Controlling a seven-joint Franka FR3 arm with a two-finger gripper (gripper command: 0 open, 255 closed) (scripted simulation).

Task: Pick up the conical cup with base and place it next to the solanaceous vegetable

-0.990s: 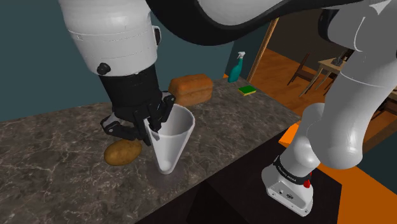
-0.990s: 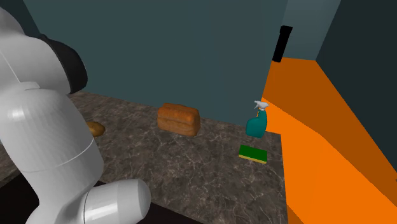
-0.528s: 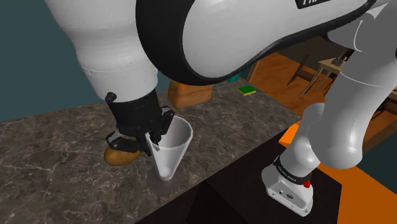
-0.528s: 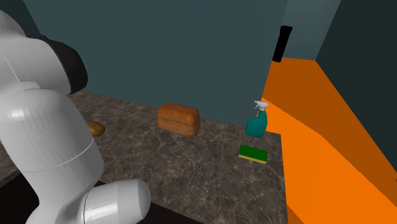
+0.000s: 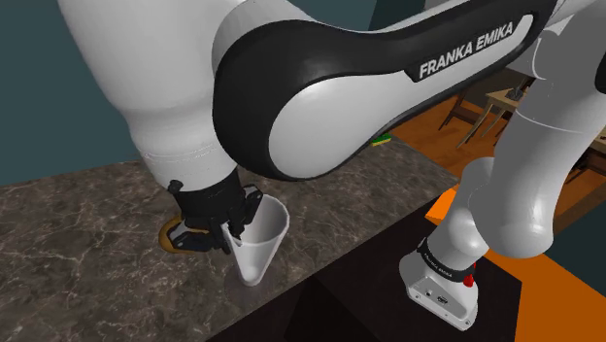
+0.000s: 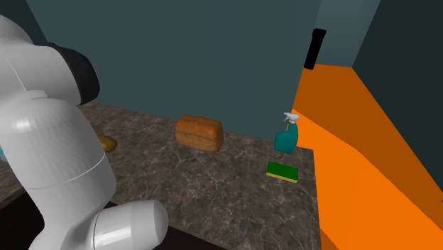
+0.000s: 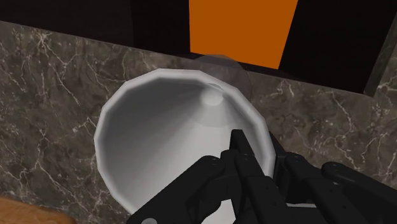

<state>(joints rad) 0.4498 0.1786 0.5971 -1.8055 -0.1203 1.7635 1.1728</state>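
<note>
In the shoulder view a potato point(image 5: 169, 239) peeks out beside the gripper point(image 5: 231, 233). The gripper pinches the rim of the white cup point(image 5: 264, 243), which is upright near the front edge of the counter point(image 5: 78, 243). The wrist view shows one finger point(image 7: 240, 153) inside the cup and one outside. The second exterior view shows a bread point(image 6: 199, 133), a spray bottle point(image 6: 287, 136) and a sponge point(image 6: 283, 171).

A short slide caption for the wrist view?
Gripper pinching the rim of a white cone cup near the counter edge.

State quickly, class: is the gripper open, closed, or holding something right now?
Gripper: closed on the rim of the white conical cup, holding it.
</note>
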